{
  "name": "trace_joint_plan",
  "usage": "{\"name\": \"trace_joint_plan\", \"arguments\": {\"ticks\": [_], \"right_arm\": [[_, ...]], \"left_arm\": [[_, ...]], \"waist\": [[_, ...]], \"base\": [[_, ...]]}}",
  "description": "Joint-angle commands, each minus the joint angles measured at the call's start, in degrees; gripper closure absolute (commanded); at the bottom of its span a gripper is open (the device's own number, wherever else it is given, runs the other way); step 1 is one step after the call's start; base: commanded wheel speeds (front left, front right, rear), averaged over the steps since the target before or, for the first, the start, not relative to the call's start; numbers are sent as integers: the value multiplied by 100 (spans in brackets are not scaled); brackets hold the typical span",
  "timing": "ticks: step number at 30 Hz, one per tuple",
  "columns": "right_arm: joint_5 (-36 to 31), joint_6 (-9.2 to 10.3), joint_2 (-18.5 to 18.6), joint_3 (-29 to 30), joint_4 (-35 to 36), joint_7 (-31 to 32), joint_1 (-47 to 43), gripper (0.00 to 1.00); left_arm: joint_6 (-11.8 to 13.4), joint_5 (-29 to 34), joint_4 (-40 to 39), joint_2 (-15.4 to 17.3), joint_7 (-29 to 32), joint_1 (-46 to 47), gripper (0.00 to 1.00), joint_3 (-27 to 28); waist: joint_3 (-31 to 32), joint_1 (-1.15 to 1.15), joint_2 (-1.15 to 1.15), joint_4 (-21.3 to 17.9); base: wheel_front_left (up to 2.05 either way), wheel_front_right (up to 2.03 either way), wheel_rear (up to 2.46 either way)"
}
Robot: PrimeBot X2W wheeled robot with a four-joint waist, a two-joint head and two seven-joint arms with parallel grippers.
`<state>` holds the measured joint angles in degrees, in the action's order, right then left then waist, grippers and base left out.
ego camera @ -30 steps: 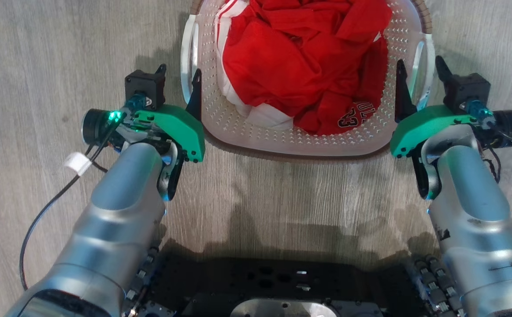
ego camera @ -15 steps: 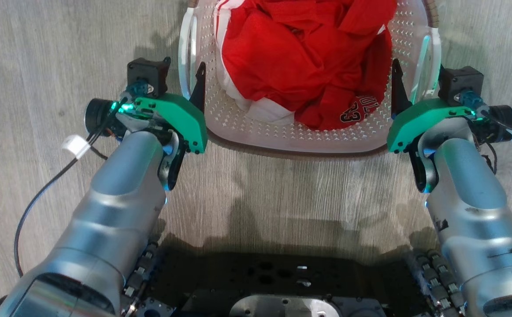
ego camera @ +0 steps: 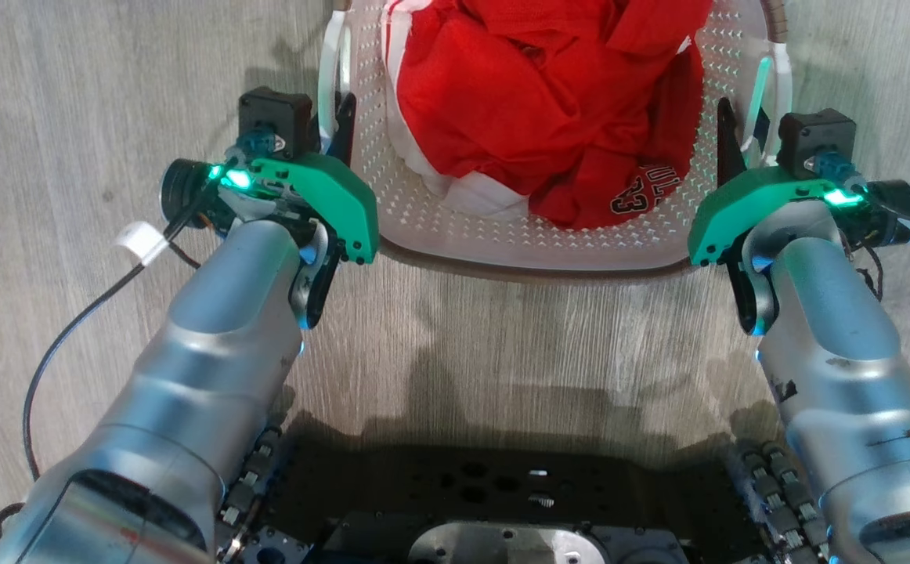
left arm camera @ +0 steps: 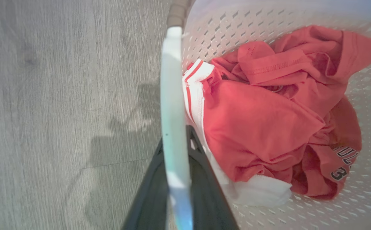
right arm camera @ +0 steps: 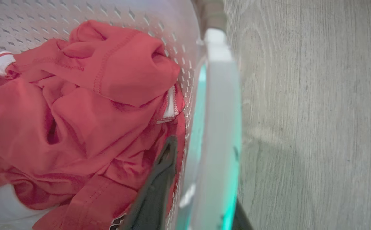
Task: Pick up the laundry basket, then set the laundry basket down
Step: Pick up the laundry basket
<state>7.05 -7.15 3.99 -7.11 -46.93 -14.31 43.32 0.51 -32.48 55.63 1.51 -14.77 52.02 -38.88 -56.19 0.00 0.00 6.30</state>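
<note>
The white perforated laundry basket (ego camera: 502,235) stands on the floor at the top centre of the head view, full of red clothes (ego camera: 533,102). My left gripper (ego camera: 330,121) is at its left white handle (ego camera: 332,63). In the left wrist view the handle (left arm camera: 172,95) runs between the two dark fingers (left arm camera: 204,179), which are shut on it. My right gripper (ego camera: 749,133) is at the right handle (ego camera: 772,94). In the right wrist view that handle (right arm camera: 219,111) lies between a finger (right arm camera: 160,179) on the basket side and one on the floor side, both closed in on it.
Grey wood-look floor (ego camera: 71,94) surrounds the basket on both sides. My dark base (ego camera: 502,501) fills the bottom of the head view. A black cable with a white tag (ego camera: 138,243) hangs off my left arm.
Both grippers stood open astride the handles a second ago. Their fingers have since closed in on the handles. The head view has shifted slightly.
</note>
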Motion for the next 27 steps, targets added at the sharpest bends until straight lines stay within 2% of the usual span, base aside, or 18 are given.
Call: {"name": "trace_joint_plan", "arguments": {"ticks": [1, 8, 15, 22, 27], "right_arm": [[-21, -34, -112, -124, 26, -69, -200, 100], [15, -34, -112, -114, -251, -69, -146, 100], [274, -34, -112, -346, -692, -69, -133, 100], [649, -34, -112, -880, -1356, -68, -179, 100], [1159, -34, -112, -1406, -1711, 32, -255, 100]], "left_arm": [[-19, -49, -10, 137, -23, -138, 100, 4], [-14, -297, 85, 137, -23, -269, 100, -191], [40, -575, 205, 137, -23, -537, 100, -356], [60, -810, 456, 137, -23, -921, 100, -518], [41, -1023, 711, 137, -23, -1245, 100, -677]], "waist": [[29, 0, 0, 13], [290, 0, 0, 41], [831, 0, 0, 5], [1632, 0, 0, -39], [2287, 0, 0, -93]], "base": [[0, 0, 0], [0, 0, 0], [0, 0, 0], [0, 0, 0], [0, 0, 0]]}}
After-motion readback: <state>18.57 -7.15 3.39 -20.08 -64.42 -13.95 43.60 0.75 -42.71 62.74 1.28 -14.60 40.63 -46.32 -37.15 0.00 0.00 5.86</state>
